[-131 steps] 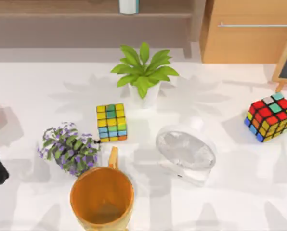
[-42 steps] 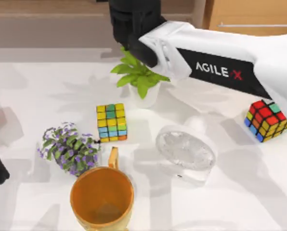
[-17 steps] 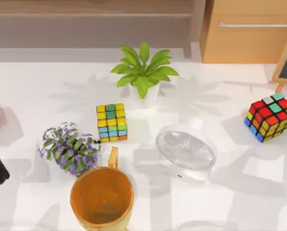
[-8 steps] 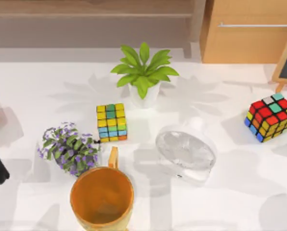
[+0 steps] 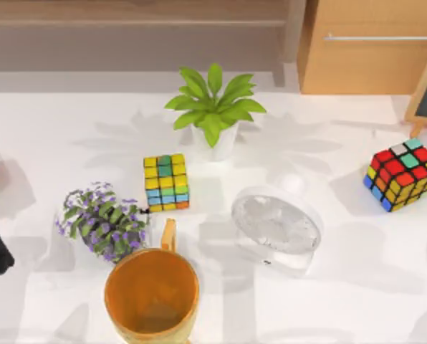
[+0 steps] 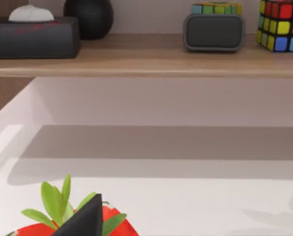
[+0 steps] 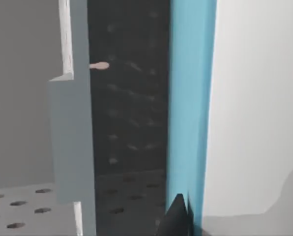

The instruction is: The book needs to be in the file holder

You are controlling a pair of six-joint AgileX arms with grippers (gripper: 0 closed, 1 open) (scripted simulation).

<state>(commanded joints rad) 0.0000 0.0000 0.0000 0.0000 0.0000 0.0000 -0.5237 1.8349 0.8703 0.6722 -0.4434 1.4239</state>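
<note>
Seen from right wrist: blue book [image 7: 190, 98] upright, spine-on, hard against the dark slot of the grey holder [image 7: 70, 128]. Holder floor perforated, w/ one grey divider wall standing. Probably kept vertical so it slides down between the walls w/o jamming. Can't tell if the book is fully seated in the slot or just at its edge. Judged late in the task, at or near insertion.

Right gripper [image 7: 178, 219] right at the book's lower edge, tip touching or almost touching the blue. Can't tell whether clamped on the book or let go, so no call on grip width.

Left gripper [image 6: 85, 221] low over the table's left side, just above a red strawberry-like thing [image 6: 112, 223] w/ green leaves; looks idle, well away from the work. Its opening can't be told either.

Containers: orange mug [image 5: 151, 292] at front of table, nothing visible inside. Green plant [image 5: 213, 107] in a white pot at centre back, purple-flower plant [image 5: 102, 221] just beside the mug. Black tissue box [image 6: 33, 37] on shelf, white tissue poking out of the top.

Elsewhere on table: cube [image 5: 165, 183], fan [image 5: 276, 226], 2nd cube [image 5: 403, 173] at right.

Risk, as a guess: book tipping off the wall if let go before bottoming out.
</note>
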